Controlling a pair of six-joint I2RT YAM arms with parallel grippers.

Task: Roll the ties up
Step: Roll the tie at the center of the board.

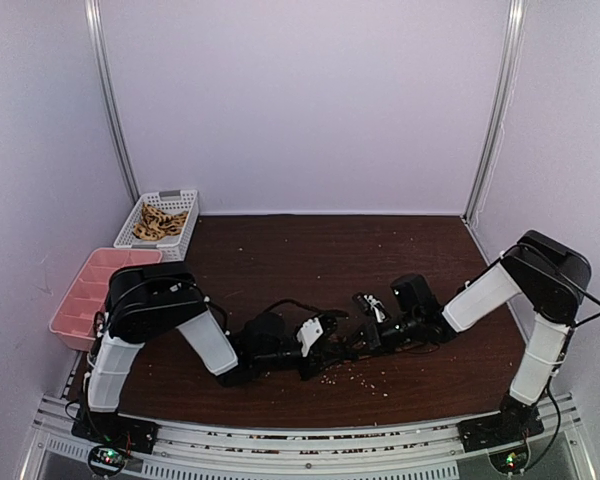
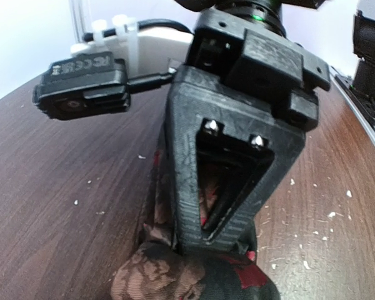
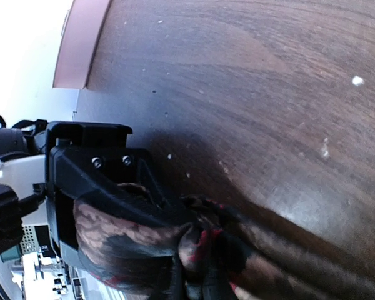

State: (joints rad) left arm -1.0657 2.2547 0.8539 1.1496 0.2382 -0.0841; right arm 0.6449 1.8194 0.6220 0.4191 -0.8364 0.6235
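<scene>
A dark brown tie (image 2: 175, 275) with a pale pattern and red patches lies bunched between the two grippers near the table's front middle (image 1: 345, 348). My right gripper (image 2: 220, 236) points at the left wrist camera, one black finger with a triangular opening in view, shut on the fabric. In the top view it comes in from the right (image 1: 367, 340). My left gripper (image 3: 186, 220) comes in from the left (image 1: 323, 355). The right wrist view shows the rolled tie (image 3: 112, 240) packed under its black finger (image 3: 112, 187). Its own fingers are hidden in the left wrist view.
A white basket (image 1: 185, 200) holding tan patterned fabric pieces stands at the back left. A pink compartment tray (image 1: 90, 295) sits in front of it at the left edge. Pale crumbs (image 1: 365, 378) dot the dark wooden table (image 1: 330, 260). White walls close in three sides.
</scene>
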